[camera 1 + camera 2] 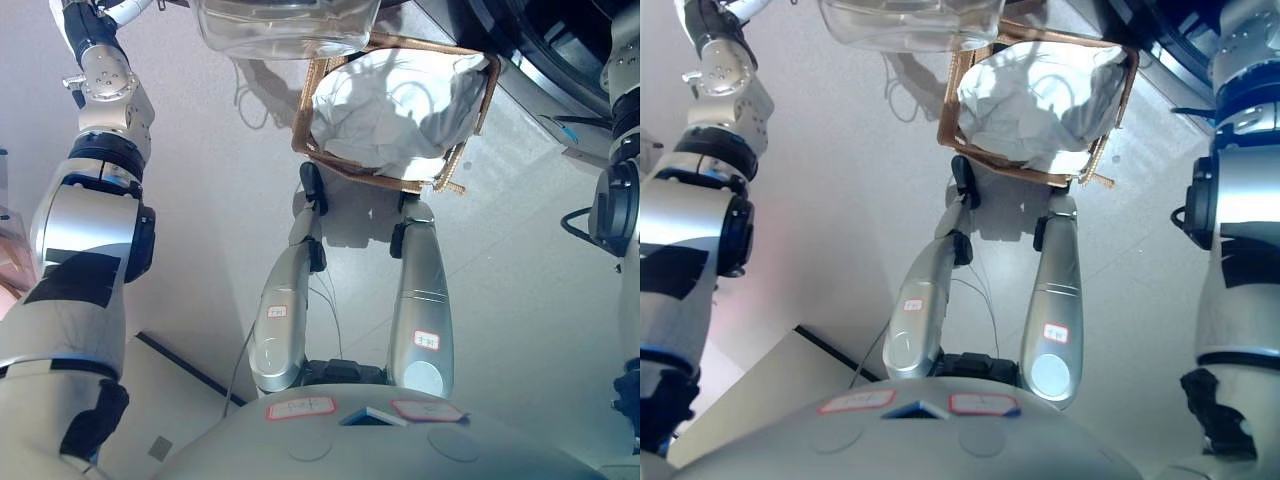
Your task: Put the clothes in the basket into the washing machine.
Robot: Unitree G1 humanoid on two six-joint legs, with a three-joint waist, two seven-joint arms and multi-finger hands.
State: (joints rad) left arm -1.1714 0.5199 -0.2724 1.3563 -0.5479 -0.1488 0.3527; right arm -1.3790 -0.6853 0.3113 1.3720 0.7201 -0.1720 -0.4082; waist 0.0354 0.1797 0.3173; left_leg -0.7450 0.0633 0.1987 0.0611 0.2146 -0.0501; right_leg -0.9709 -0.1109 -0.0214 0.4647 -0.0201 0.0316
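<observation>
Here, the basket [480,95] of white clothes [395,105] is set at twelve o'clock beside the washing machine [560,60], within easy reach, though the left hand is only partly shown and the right not at all, so no grip can be told.

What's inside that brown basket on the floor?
The basket is filled with crumpled white cloth that bulges up to its rim. Anything underneath that cloth, and the basket's bottom, is covered, so more clothes may or may not lie below.

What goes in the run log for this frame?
basket: on floor | clothes: white, inside basket | hands: left partly in view, right not in view | loading: not begun
</observation>
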